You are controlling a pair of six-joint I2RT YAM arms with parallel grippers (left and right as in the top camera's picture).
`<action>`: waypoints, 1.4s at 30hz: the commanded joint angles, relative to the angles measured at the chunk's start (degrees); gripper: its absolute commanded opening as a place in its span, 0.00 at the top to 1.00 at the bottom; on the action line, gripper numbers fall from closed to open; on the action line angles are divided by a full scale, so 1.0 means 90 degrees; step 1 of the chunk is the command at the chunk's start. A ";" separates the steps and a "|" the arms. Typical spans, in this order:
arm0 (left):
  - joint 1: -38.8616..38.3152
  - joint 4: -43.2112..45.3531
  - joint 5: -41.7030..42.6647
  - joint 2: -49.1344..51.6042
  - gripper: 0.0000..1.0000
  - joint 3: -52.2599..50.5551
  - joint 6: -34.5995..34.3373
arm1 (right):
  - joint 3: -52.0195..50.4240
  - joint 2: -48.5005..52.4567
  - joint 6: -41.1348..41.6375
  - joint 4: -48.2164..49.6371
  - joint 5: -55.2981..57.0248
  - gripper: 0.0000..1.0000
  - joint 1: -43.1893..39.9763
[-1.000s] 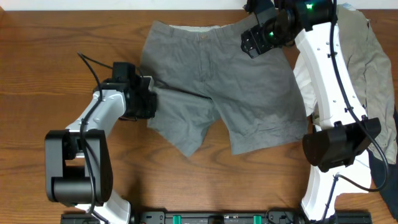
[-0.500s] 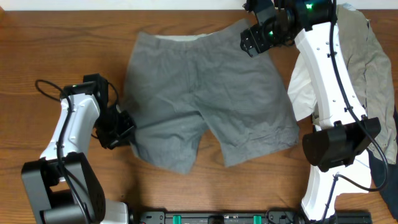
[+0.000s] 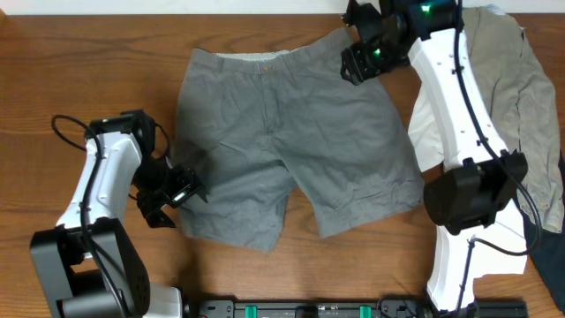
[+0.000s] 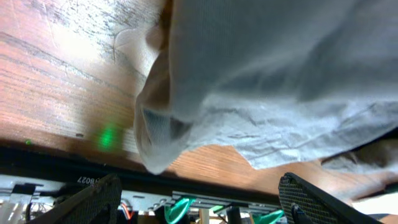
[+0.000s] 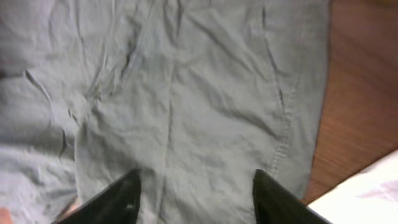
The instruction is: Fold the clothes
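The mid-grey shorts [image 3: 291, 132] lie spread flat on the wooden table, waistband [image 3: 265, 58] at the far side and both legs toward the front. My left gripper [image 3: 172, 199] sits just off the left leg's hem, open and holding nothing. In the left wrist view its fingers [image 4: 93, 199] stand wide apart below a hanging fold of grey cloth [image 4: 158, 140]. My right gripper [image 3: 357, 60] hovers at the waistband's right corner. In the right wrist view that right gripper [image 5: 196, 199] has its fingers apart over the shorts [image 5: 186, 93], with cloth beneath the gap.
A heap of khaki-tan cloth [image 3: 521, 79] with a white garment [image 3: 428, 124] lies at the right, behind the right arm. Navy fabric [image 3: 549, 225] shows at the right edge. A black cable [image 3: 66, 124] loops by the left arm. The arm bases stand at the front edge.
My left gripper dragged the left leg leftward and forward, flattening the shorts, then let go and opened. The right gripper stayed at the waistband corner.
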 commanded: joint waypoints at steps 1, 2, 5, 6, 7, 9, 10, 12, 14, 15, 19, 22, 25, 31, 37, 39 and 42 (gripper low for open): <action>0.0005 -0.0053 0.0080 -0.0352 0.18 0.0617 0.0172 | -0.0029 0.0163 0.0381 -0.0180 -0.0151 0.69 0.0146; 0.0005 0.0000 0.0049 -0.0505 0.18 0.0833 0.0172 | -0.0032 0.0187 0.0396 -0.0267 -0.0231 0.79 0.0199; 0.0005 0.0461 -0.0231 -0.0942 0.19 0.1236 0.0160 | -0.0049 0.0304 0.0396 -0.0546 -0.0352 0.96 0.0401; 0.0005 0.0673 -0.0362 -0.1093 0.19 0.1302 0.0151 | -0.0053 0.0347 0.0396 -0.0646 -0.0350 0.99 0.0474; 0.0005 0.0896 -0.0508 -0.1248 0.19 0.1331 0.0148 | -0.0056 0.0406 0.0398 -0.0736 -0.0352 0.99 0.0556; 0.0005 0.1384 -0.0911 -0.1532 0.19 0.1333 0.0153 | -0.0075 0.0527 0.0396 -0.0901 -0.0350 0.99 0.0719; 0.0005 0.1627 -0.1115 -0.1632 0.19 0.1333 0.0151 | -0.0092 0.0585 0.0396 -0.0954 -0.0350 0.98 0.0794; 0.0005 0.1977 -0.1263 -0.1715 0.21 0.1333 0.0170 | -0.0163 0.0726 0.0432 -0.0957 -0.0347 0.99 0.0928; 0.0007 0.2239 -0.1258 -0.1712 0.28 0.1333 0.0170 | -0.0291 0.0850 0.0527 -0.0935 -0.0350 0.99 0.1032; 0.0005 0.2322 -0.1258 -0.1688 0.34 0.1333 0.0170 | -0.0393 0.0920 0.0568 -0.0899 -0.0352 0.99 0.1073; 0.0007 0.2441 -0.1263 -0.1542 0.52 0.1333 0.0170 | -0.0916 0.1049 0.0816 -0.0556 -0.0350 0.99 0.1132; 0.0005 0.2448 -0.1258 -0.1394 0.63 0.1333 0.0170 | -0.1433 0.1049 0.0986 0.0036 -0.0342 0.99 0.1115; 0.0005 0.2431 -0.1256 -0.1226 0.64 0.1333 0.0170 | -0.1919 0.1049 0.1321 0.0738 -0.0063 0.99 0.1078; 0.0005 0.2433 -0.1256 -0.0874 0.64 0.1333 0.0175 | -0.2790 0.1049 0.1392 0.1875 -0.0032 0.99 0.0913; 0.0005 0.2504 -0.1256 -0.0695 0.63 0.1331 0.0180 | -0.3247 0.1049 0.1389 0.2514 0.0277 0.99 0.0665; 0.0005 0.2538 -0.1256 -0.0675 0.63 0.1328 0.0262 | -0.3368 0.1054 0.1365 0.2778 0.0590 0.99 0.0578; 0.0005 0.2640 -0.1253 -0.0646 0.63 0.1328 0.0418 | -0.3592 0.1088 0.1117 0.3419 0.0998 0.99 0.0427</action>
